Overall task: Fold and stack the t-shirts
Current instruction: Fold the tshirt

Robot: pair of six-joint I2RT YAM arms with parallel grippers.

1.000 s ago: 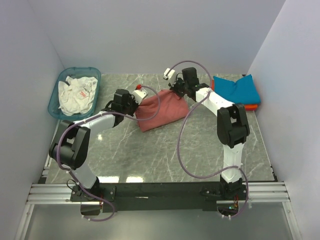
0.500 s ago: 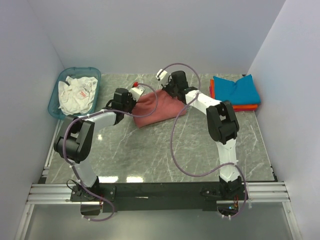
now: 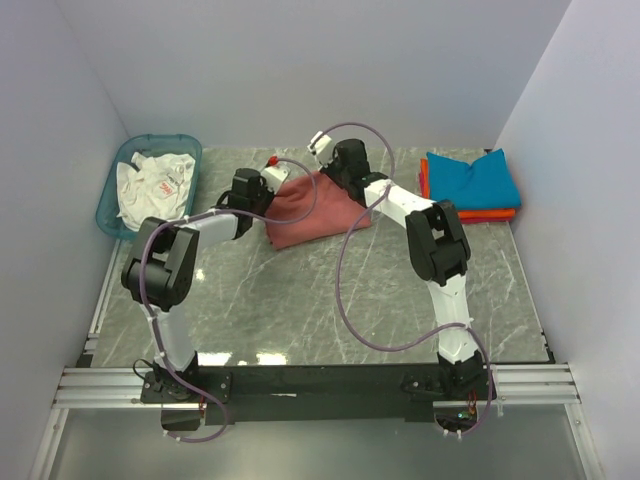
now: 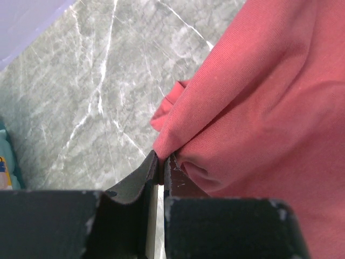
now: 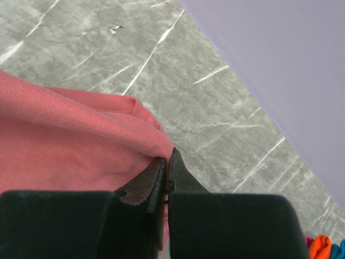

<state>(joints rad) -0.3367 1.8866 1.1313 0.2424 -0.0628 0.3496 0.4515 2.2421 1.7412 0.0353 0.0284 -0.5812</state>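
The soft dusty-red t-shirt lay bunched in rounded folds at the far middle of the veined grey marble table. The left gripper and the right gripper each pinched its fine-ribbed edge tightly.

Grey white-veined marble tabletop under me; pale lavender walls on three sides; aluminium rails near edge.
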